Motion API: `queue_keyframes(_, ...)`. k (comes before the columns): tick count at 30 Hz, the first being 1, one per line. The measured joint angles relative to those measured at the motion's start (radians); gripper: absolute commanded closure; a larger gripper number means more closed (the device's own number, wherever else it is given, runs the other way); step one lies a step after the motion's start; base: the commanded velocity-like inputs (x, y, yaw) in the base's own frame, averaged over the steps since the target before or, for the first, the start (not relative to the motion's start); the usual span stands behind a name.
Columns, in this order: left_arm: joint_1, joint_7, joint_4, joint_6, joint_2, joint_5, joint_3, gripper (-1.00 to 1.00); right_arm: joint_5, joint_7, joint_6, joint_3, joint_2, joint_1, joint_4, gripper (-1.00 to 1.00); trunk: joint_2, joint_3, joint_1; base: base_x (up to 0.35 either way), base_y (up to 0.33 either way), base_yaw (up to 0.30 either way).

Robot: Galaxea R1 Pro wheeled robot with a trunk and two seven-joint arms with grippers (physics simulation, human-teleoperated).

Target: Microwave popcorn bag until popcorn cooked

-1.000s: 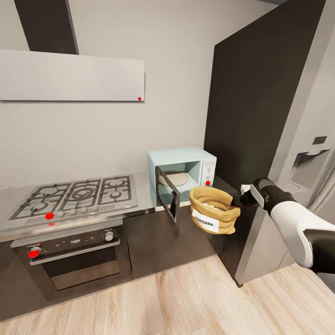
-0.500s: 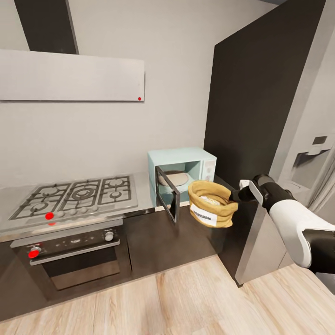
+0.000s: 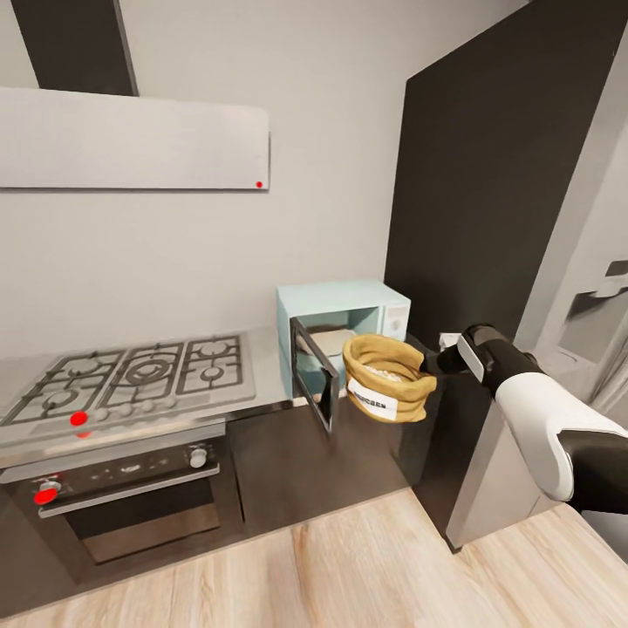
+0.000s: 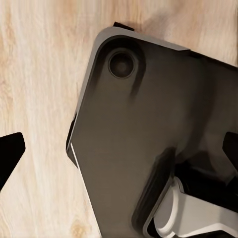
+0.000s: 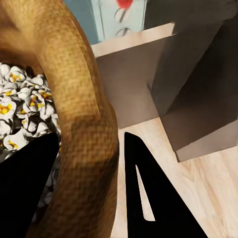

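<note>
- Right gripper (image 3: 433, 362) clamped on popcorn bag (image 3: 382, 389) rim, mouth kept up to avoid spilling.
- Held centre frame, before open microwave (image 3: 342, 330), for insertion.
- Left gripper's state: open and empty.

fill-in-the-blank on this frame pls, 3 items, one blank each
1. The right end effector grips the popcorn bag by its ____.
2. The door of the microwave is ____.
3. The bag hangs in front of the microwave, not yet ____ it.
4. Left of the microwave sits the gas ____.

Missing words: rim; open; inside; hob
</note>
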Motion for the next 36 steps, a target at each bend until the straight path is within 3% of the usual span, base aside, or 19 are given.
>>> queue_keyframes(12, 0.0, 0.0, 0.0, 0.0, 0.0, 0.003, 0.0, -1.0, -0.001, 0.0, 0.0, 0.0, 0.002, 0.0, 0.0, 1.0, 0.0, 0.0, 0.0, 0.322, 0.0, 0.0)
queue_keyframes(16, 0.0, 0.0, 0.0, 0.0, 0.0, 0.003, 0.0, -1.0, -0.002, 0.0, 0.0, 0.0, 0.017, 0.0, 0.0, 1.0, 0.0, 0.0, 0.0, 0.322, 0.0, 0.0)
queue_keyframes(20, 0.0, 0.0, -0.001, 0.0, 0.0, 0.003, 0.0, -1.0, 0.0, 0.0, 0.0, 0.0, 0.048, 0.0, 0.0, 1.0, 0.0, 0.0, 0.0, 0.322, 0.047, 0.0)
queue_keyframes(25, 0.0, 0.0, -0.001, 0.0, 0.0, 0.003, 0.0, -1.0, 0.001, 0.0, 0.0, 0.0, 0.05, 0.0, 0.0, 1.0, 0.0, 0.0, 0.0, 0.322, 0.111, 0.0)
queue_keyframes(27, 0.0, 0.0, -0.001, 0.0, 0.0, 0.003, 0.0, -1.0, 0.003, 0.0, 0.033, 0.01, 0.05, 0.0, 0.003, 1.0, 0.0, 0.0, 0.0, 0.322, 0.115, 0.0)
queue_keyframes(29, 0.0, 0.0, -0.001, 0.0, 0.0, 0.003, 0.0, -1.0, 0.022, -0.001, -0.001, 0.009, 0.05, 0.001, 0.019, 1.0, 0.0, 0.0, 0.0, 0.322, 0.115, 0.0)
queue_keyframes(36, 0.0, 0.0, -0.001, 0.0, 0.0, 0.005, 0.0, -1.0, 0.02, 0.0, -0.001, 0.008, 0.049, 0.001, 0.021, 1.0, 0.0, 0.0, 0.0, 0.228, 0.078, 0.0)
